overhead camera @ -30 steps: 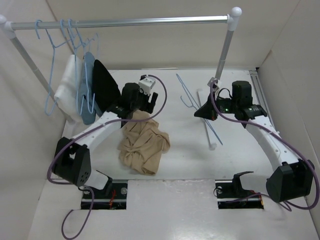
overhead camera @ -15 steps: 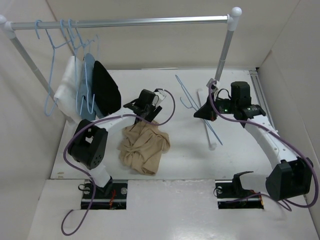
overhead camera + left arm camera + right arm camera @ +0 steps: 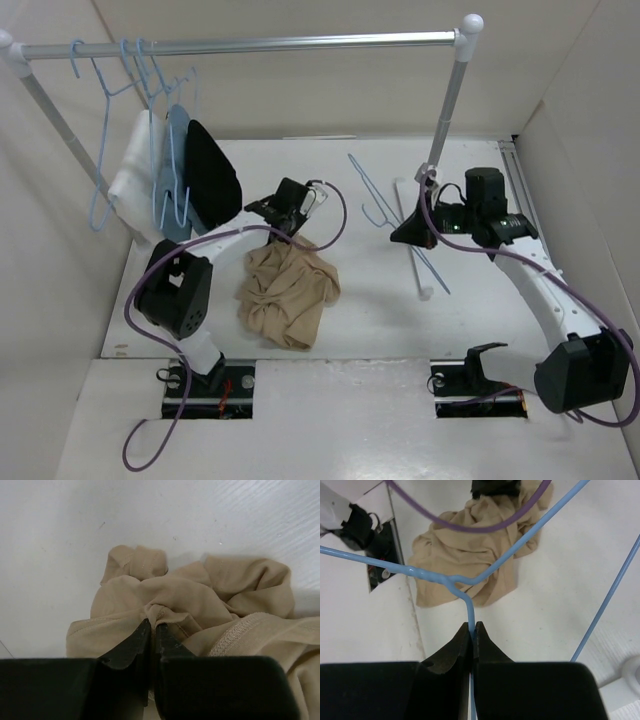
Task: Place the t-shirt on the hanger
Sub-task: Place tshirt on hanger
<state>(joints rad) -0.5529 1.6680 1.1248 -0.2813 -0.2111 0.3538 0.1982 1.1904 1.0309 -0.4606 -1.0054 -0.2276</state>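
The tan t-shirt lies crumpled on the white table, left of centre. My left gripper sits at its far edge, and in the left wrist view its jaws are shut on a fold of the t-shirt near a hem. The light-blue wire hanger is held above the table at centre right by my right gripper. In the right wrist view that gripper is shut on the hanger's neck, with the t-shirt beyond it.
A silver rail on posts spans the back, with spare blue hangers and white, light-blue and black garments hanging at its left. White walls close in both sides. A white bar lies on the table under the hanger.
My left gripper turned above the far edge of the t-shirt, came down and shut on a fold. The right gripper shifted slightly with the hanger.
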